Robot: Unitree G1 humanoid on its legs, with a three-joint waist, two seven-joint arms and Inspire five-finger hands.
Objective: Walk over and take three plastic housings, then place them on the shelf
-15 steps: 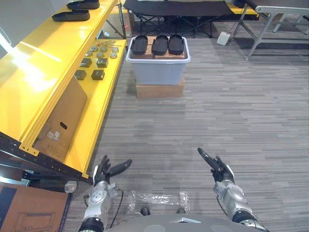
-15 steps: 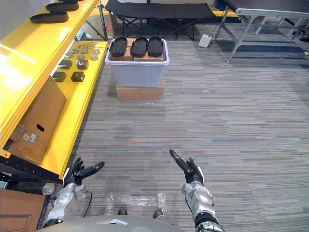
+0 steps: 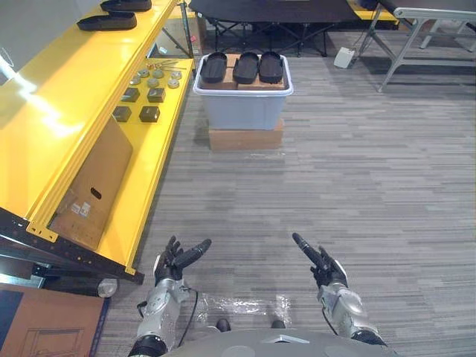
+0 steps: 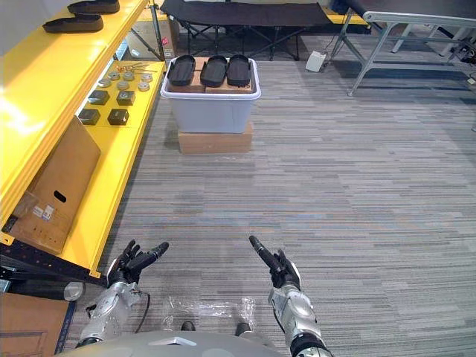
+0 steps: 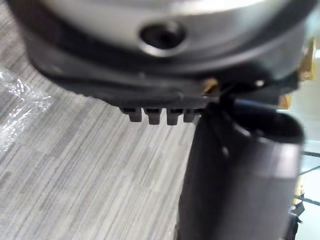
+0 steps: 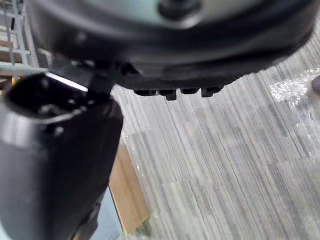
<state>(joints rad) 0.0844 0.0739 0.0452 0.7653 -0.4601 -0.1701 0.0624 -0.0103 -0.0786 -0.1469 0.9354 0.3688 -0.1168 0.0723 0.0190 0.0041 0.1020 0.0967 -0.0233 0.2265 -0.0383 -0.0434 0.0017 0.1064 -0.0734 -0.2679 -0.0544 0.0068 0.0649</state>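
Observation:
Three black plastic housings (image 3: 245,68) lie side by side on top of a pale grey bin (image 3: 244,108) far ahead, up the grey carpet. Two more black housings (image 3: 105,21) rest on the top of the yellow shelf (image 3: 52,111) along the left. My left hand (image 3: 172,262) hovers low near the shelf's front corner, fingers straight and empty. My right hand (image 3: 321,264) hovers low at the right, fingers straight and pointing forward, holding nothing. In each wrist view the thumb (image 5: 235,170) (image 6: 55,150) stands out, with carpet beyond.
The bin stands on a flat brown box (image 3: 245,137). Small dark blocks and metal parts (image 3: 145,93) lie on the shelf's lower level, with a cardboard sheet (image 3: 93,186) leaning there. A clear plastic bag (image 3: 242,306) lies on the carpet below me. A black cot (image 3: 275,11) and a grey table frame (image 3: 424,22) stand behind.
The camera has shifted a little. Both hands have drawn inward toward the middle, staying open and empty.

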